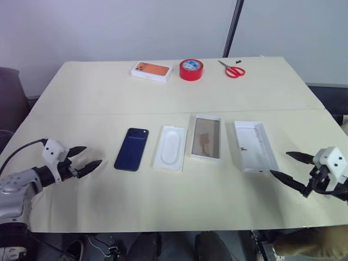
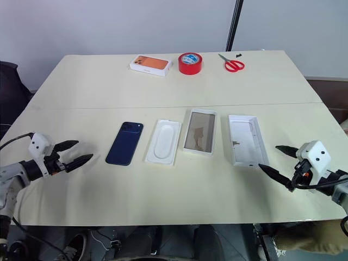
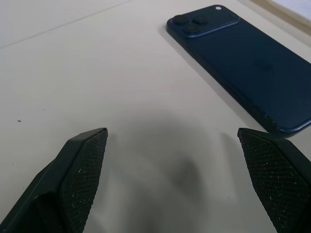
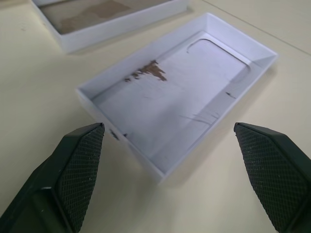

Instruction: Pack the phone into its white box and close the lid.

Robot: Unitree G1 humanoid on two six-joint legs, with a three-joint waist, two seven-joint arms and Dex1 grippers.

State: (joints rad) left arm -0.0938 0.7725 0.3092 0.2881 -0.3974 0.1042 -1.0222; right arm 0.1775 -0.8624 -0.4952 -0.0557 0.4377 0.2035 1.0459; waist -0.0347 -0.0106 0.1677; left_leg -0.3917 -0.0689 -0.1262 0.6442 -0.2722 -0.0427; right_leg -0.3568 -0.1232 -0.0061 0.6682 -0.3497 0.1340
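The dark navy phone (image 1: 131, 149) lies back-up on the table, camera cluster at its far end, also seen in the left wrist view (image 3: 243, 63). To its right lies the shallow white box (image 1: 170, 148) with a long oval recess. Farther right sits the deeper white lid (image 1: 254, 145), open side up, its floor scuffed with brown marks (image 4: 175, 92). My left gripper (image 1: 92, 155) hovers open just left of the phone, empty. My right gripper (image 1: 279, 163) is open and empty, at the lid's near right corner.
Between the box and the lid lies another shallow white tray (image 1: 206, 137) with a brownish floor. At the table's far edge are a white box with an orange top (image 1: 150, 71), a red tape roll (image 1: 191, 69) and red scissors (image 1: 234, 70).
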